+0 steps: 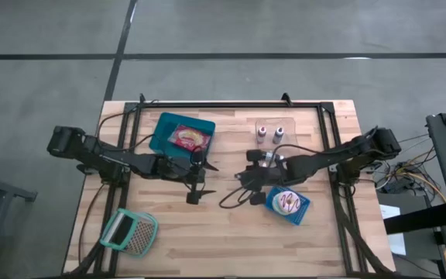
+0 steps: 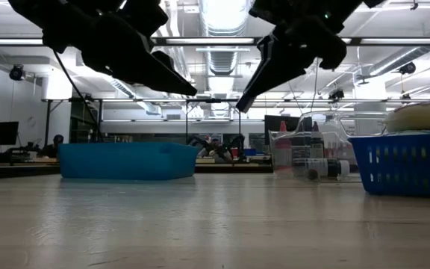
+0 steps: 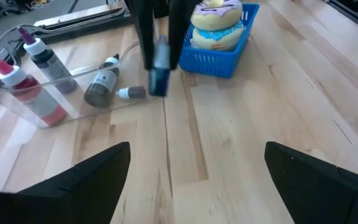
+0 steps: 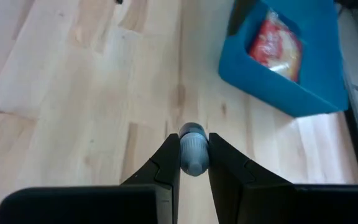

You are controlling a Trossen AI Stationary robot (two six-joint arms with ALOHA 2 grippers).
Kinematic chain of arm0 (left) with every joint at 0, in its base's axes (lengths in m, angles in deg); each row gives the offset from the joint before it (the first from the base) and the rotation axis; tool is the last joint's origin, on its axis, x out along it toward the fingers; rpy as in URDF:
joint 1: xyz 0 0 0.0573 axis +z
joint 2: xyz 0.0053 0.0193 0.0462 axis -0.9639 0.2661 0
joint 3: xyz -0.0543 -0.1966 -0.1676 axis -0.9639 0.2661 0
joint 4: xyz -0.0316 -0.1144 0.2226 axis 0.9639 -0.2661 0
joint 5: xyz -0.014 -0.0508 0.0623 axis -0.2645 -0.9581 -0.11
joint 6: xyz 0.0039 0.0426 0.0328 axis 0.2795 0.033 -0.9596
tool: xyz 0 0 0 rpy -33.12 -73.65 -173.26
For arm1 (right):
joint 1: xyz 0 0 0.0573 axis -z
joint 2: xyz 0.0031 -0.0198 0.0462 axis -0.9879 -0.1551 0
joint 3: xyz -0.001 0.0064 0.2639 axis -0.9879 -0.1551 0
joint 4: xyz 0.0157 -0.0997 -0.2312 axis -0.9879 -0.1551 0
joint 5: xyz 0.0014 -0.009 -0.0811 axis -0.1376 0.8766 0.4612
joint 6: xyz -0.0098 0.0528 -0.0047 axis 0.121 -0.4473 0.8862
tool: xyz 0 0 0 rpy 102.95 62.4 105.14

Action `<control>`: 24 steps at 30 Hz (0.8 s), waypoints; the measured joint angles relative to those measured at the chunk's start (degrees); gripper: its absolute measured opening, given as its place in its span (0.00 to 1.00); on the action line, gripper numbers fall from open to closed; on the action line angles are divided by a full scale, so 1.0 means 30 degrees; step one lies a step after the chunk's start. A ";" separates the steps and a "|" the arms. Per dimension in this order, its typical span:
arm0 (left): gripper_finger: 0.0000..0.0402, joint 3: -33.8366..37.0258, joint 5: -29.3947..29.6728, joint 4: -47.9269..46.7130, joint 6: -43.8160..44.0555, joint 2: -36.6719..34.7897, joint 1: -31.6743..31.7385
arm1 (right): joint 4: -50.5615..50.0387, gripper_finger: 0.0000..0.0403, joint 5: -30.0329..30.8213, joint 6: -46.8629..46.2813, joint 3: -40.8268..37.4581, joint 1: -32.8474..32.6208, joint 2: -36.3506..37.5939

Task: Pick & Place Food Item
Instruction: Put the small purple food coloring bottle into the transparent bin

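Observation:
My right gripper [image 4: 194, 163] hovers over the table's middle [image 1: 245, 184] and is shut on a small blue-grey cylinder [image 4: 194, 148], which also shows in the left wrist view [image 3: 159, 73]. My left gripper [image 3: 197, 180] is open and empty, facing it from the left [image 1: 199, 183]. A blue tray [image 1: 178, 126] at the far left holds a red food packet [image 1: 189, 138], which also shows in the right wrist view [image 4: 277, 46]. A blue basket [image 1: 299, 209] at the near right holds a frosted donut [image 3: 215, 18]. My right gripper pinches the small cylinder's sides [image 4: 194, 158] between its two fingertips. One rounded end [image 4: 193, 132] sticks out past the fingertips. In the left wrist view the cylinder [image 3: 159, 84] sits at the finger ends, clear of the table.
A clear tray [image 1: 285, 124] with several small bottles [image 3: 48, 62] stands at the far right. A teal basket [image 1: 129, 232] lies at the near left. Bare wood lies between the two grippers and toward the near edge.

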State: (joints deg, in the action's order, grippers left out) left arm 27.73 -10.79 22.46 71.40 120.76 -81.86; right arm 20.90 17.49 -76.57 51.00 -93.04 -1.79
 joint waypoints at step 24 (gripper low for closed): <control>0.94 0.0291 -0.0160 -0.0452 0.0289 0.0000 0.0000 | -1.3525 0.12 0.0972 -0.3718 0.3819 0.3412 0.3252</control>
State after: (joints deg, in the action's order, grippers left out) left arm 28.60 -11.27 21.10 72.26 120.76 -81.86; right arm -19.68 20.41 -87.73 62.45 -82.81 7.97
